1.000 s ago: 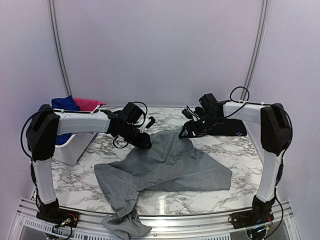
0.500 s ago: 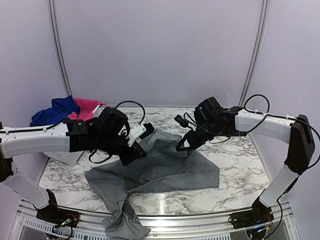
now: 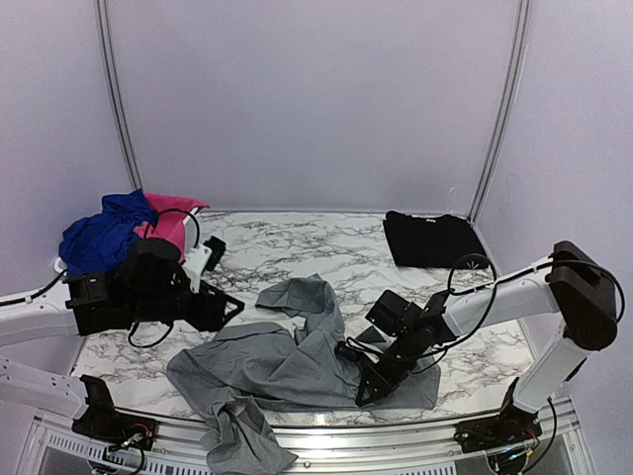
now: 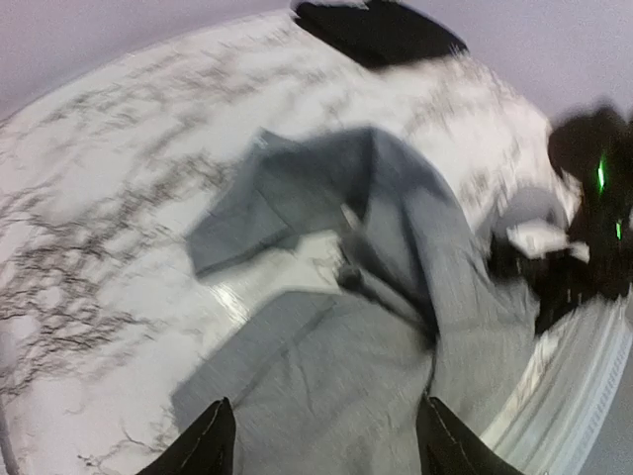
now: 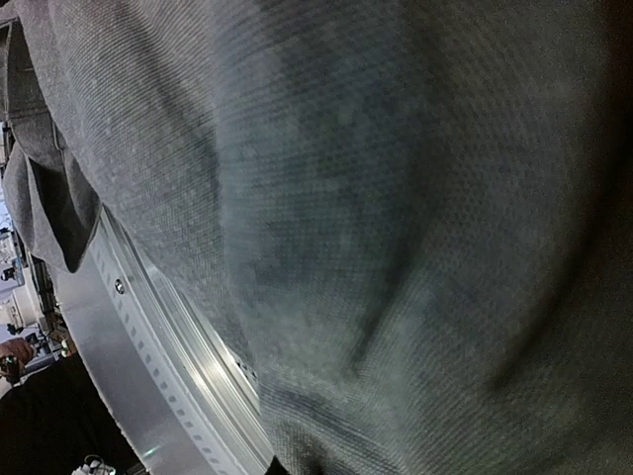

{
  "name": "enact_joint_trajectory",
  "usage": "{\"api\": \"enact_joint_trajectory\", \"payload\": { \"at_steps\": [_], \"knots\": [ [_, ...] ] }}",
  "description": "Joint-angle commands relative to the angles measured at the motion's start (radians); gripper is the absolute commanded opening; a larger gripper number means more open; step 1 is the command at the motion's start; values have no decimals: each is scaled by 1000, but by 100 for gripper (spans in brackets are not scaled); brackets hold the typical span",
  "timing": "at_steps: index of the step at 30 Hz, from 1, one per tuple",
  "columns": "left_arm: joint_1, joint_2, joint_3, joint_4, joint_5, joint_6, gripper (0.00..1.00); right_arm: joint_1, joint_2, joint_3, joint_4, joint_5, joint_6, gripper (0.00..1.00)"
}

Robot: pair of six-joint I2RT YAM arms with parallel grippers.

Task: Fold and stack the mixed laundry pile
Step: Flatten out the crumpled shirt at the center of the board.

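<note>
Progress looks slight: black garment (image 3: 430,240) folded upper right, grey shirt (image 3: 287,361) rumpled in my clenched right gripper (image 3: 368,386), left gripper (image 4: 324,445) released.

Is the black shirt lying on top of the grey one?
No, the black garment lies flat by itself at the far right, well apart from the grey shirt spread out nearer the arms.

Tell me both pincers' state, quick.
Left pincer: open, holding nothing.
Right pincer: closed, apparently pinching the grey shirt.
</note>
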Motion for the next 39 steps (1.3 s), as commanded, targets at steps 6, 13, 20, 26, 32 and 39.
{"api": "enact_joint_trajectory", "payload": {
  "at_steps": [6,13,20,26,32,39],
  "knots": [
    [127,372,156,136,259,-86,69,8,7,-14,77,103,33,0],
    [124,663,374,367,469,-270,77,9,-43,-1,97,116,63,6],
    [126,979,634,362,523,-381,87,8,-173,9,61,188,110,44],
    [125,1124,818,219,452,-369,73,-36,-366,48,-66,291,149,64],
    [127,999,836,180,416,-227,2,-245,-500,24,-125,354,156,70],
    [121,604,646,164,394,62,0,-330,-423,47,-86,334,82,73]
  ]
}}
